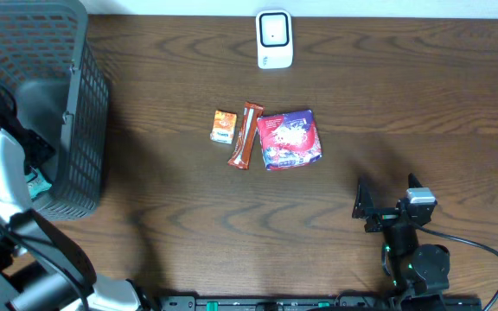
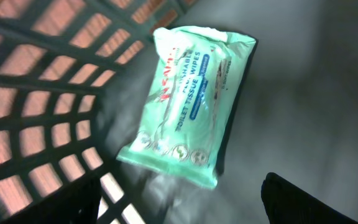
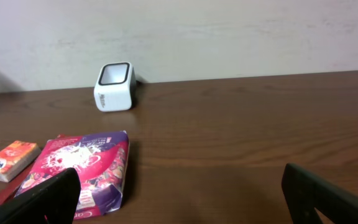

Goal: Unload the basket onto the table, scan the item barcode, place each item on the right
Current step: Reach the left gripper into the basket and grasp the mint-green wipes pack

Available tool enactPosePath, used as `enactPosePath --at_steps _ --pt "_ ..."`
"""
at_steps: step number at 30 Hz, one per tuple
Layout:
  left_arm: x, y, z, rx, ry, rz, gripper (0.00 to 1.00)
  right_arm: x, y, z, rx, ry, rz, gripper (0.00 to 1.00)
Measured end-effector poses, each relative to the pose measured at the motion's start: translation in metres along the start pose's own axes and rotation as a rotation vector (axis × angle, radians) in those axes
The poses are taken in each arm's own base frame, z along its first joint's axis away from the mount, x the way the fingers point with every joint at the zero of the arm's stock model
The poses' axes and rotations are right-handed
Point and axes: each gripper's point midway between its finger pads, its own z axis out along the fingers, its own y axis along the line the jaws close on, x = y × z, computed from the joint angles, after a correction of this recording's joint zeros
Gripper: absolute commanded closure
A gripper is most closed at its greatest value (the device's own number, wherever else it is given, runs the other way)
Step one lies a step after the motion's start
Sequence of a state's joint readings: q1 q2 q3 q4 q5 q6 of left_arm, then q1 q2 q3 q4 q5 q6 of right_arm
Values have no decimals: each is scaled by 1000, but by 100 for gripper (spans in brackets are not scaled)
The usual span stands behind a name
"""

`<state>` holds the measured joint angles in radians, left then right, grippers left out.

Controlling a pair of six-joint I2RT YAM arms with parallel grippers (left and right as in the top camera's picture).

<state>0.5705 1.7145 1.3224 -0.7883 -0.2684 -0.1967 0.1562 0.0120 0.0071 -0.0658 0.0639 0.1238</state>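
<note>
Left wrist view: left claw (image 2: pixel 191 202) hanging spread wide, gripping nothing, touching nothing. Mint-green glossy film pack of wipes (image 2: pixel 188 102) lying flat just ahead of fingertips, on grey floor of plastic lattice basket (image 2: pixel 36 93). Overhead: left arm bending down into basket. Right claw (image 3: pixel 185 199) gaping fully, empty, held well above wood-grain table (image 1: pixel 405 104), arm tucked in. Ahead-left of it: crinkly purple-red candy bag (image 3: pixel 82 168), slim brown bar (image 1: pixel 246 136), small orange pack (image 3: pixel 10 160). White boxy scanner (image 3: pixel 114 87) standing further ahead, well apart.
</note>
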Motion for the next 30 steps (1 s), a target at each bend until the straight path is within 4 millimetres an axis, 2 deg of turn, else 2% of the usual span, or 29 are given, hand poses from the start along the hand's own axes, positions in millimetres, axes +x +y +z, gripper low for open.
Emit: enactPosePath --at_steps 12,16,17,20,22,23,30 --pt "8 -20 66 -23 78 76 18 0 0 0 0 0 0 1" --pt "7 -20 73 -37 75 85 21 0 0 0 0 0 0 1" --pt "7 -20 74 -38 76 88 25 0 0 0 0 0 0 1" --pt "7 -20 74 -41 75 98 59 0 0 0 0 0 0 1" --pt "8 -20 76 -43 81 98 87 0 0 0 0 0 0 1" --pt "8 -20 77 -43 84 99 92 0 0 0 0 0 0 1" --pt "11 -18 73 -52 98 107 93 0 0 0 0 0 0 1"
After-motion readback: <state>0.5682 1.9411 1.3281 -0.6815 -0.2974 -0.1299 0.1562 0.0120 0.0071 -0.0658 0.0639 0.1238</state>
